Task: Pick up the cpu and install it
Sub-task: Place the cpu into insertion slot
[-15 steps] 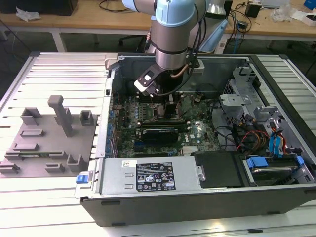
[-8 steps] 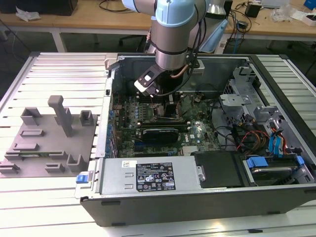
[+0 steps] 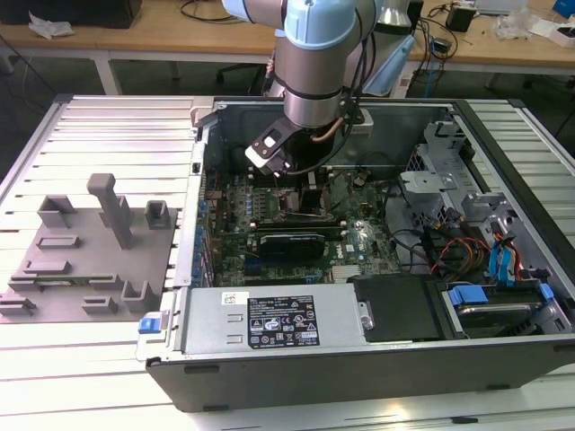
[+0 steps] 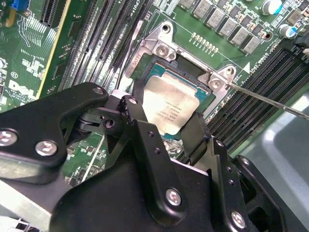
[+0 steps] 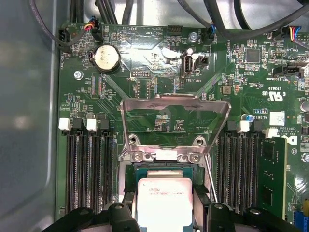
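Note:
The cpu [image 4: 170,102], a thin square chip with a pale silver top, sits between my gripper's [image 4: 166,120] two black fingers [image 4: 139,121], which press against its opposite edges. It hangs level right over the open socket [image 4: 190,72] on the green motherboard; I cannot tell whether it touches the socket. In the first wrist view the cpu [image 5: 164,199] lies below the raised metal load bracket [image 5: 174,102], with the gripper [image 5: 165,215] shut on it. In the exterior view the gripper [image 3: 286,178] reaches down into the open computer case [image 3: 207,162].
Rows of black memory slots [image 5: 91,169] flank the socket on both sides. A thin metal lever [image 4: 270,99] sticks out beside the socket. A grey fixture [image 3: 85,260] lies on the exterior view's left. Cables and drive bays [image 3: 467,242] crowd the case's right side.

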`<action>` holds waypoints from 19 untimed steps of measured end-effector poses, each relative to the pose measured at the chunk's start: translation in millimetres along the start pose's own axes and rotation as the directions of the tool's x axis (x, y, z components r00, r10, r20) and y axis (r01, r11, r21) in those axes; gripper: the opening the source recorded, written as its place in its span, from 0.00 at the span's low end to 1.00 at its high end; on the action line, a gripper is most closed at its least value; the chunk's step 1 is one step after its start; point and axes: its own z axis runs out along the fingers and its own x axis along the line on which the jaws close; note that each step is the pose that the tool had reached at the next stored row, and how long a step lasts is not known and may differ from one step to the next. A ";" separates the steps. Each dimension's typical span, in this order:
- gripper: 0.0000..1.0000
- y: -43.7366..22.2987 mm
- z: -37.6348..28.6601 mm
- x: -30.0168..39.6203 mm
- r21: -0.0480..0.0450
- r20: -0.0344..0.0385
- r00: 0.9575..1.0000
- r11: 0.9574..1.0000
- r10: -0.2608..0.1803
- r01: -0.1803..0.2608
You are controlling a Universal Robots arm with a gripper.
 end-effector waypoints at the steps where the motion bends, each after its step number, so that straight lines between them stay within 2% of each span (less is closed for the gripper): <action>1: 0.55 0.0 0.1 -0.1 0.000 0.000 1.000 1.000 0.000 0.000; 6: 0.55 0.0 0.1 -0.3 0.000 0.001 1.000 1.000 0.019 -0.019; 19: 0.55 0.0 1.5 -0.3 0.001 0.001 1.000 1.000 0.022 -0.022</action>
